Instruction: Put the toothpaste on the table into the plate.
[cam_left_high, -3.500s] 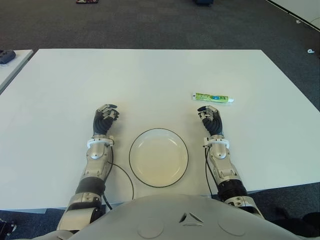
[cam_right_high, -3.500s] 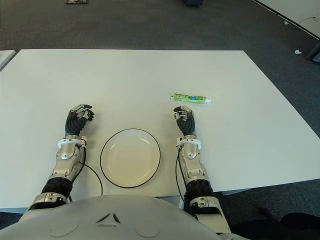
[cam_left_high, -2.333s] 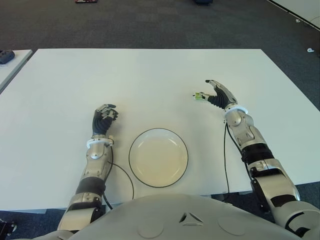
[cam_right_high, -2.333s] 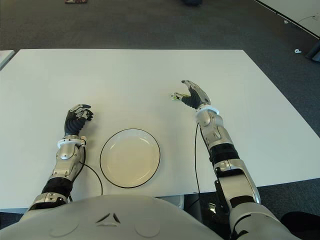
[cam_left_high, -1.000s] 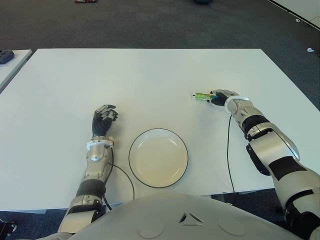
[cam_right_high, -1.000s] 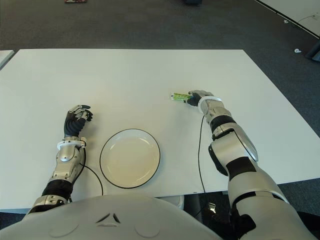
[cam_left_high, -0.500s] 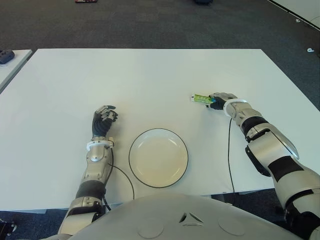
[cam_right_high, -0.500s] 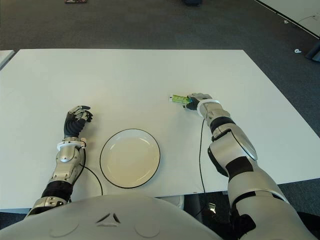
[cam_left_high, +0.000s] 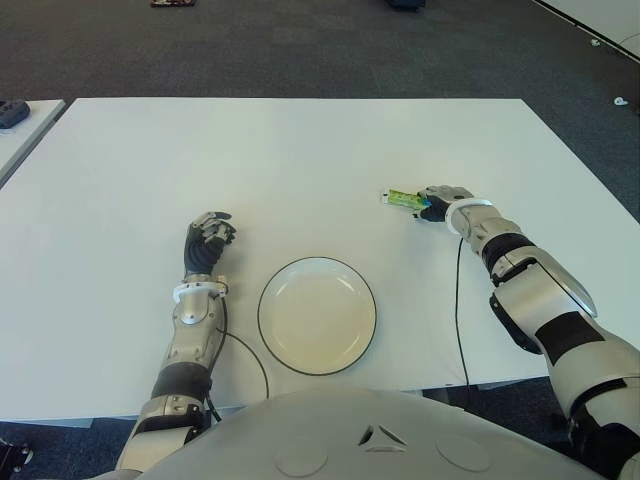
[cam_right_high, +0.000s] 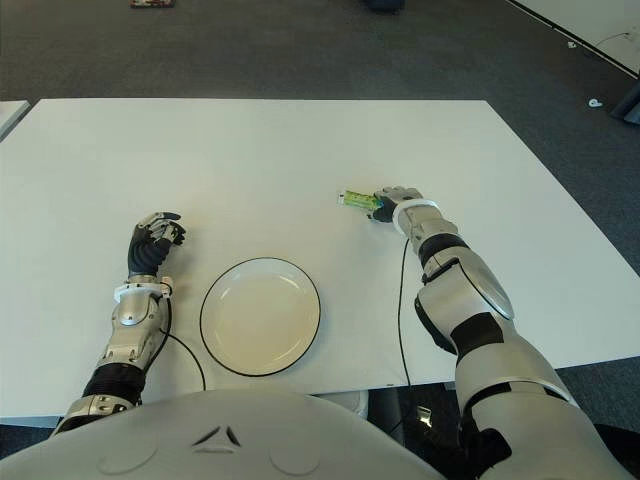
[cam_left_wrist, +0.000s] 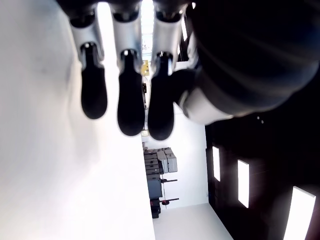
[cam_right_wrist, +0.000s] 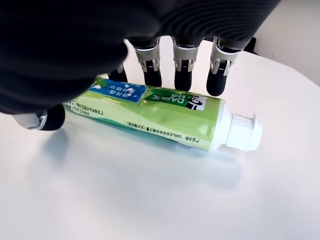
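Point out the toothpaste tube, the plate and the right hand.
toothpaste tube (cam_right_wrist: 165, 117): right wrist view, on the green body near its label.
plate (cam_left_high: 317, 261): left eye view, on the far rim.
right hand (cam_left_high: 436, 199): left eye view, on the hand's middle, open at the tube.

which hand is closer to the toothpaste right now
Right. The right hand is open at the toothpaste, fingers over it. The left hand sits far off, on the other side of the plate.
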